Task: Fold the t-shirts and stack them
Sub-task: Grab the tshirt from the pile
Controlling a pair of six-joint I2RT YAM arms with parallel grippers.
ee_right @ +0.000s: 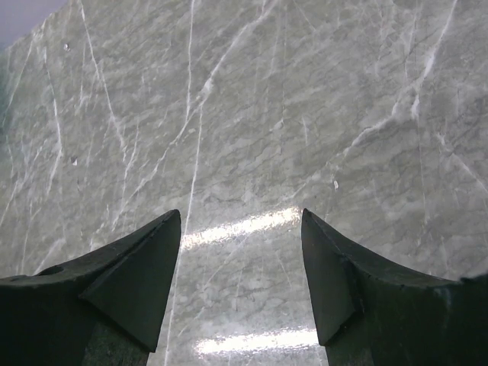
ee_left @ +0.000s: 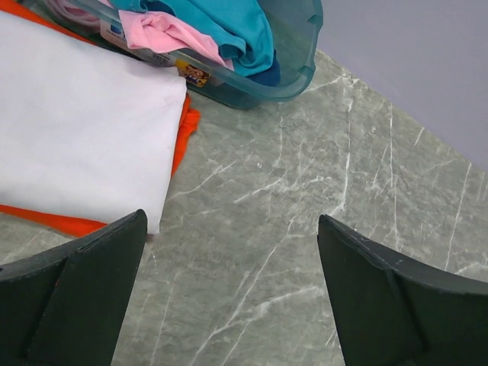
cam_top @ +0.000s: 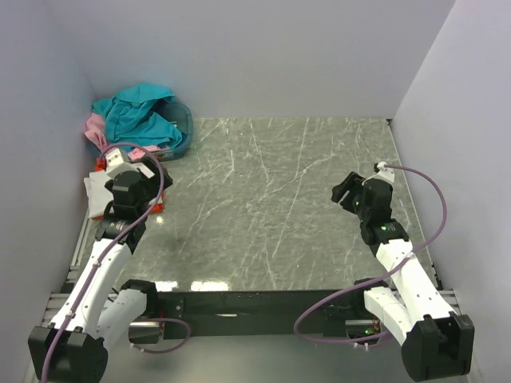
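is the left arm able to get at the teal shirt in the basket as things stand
Probably yes. The left gripper is open and empty close by the basket, and the teal shirt lies uppermost in it with nothing over it.

top: I look down from behind | wrists: close, facing past left claw [ee_left: 232,221], right claw [ee_right: 241,213] | shared: table [cam_top: 271,199] ahead of them

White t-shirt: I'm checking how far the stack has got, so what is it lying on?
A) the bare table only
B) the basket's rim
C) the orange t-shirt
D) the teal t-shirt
C: in the left wrist view the folded white t-shirt lies flat with the orange t-shirt peeking out under its edges, next to the basket rather than on it.
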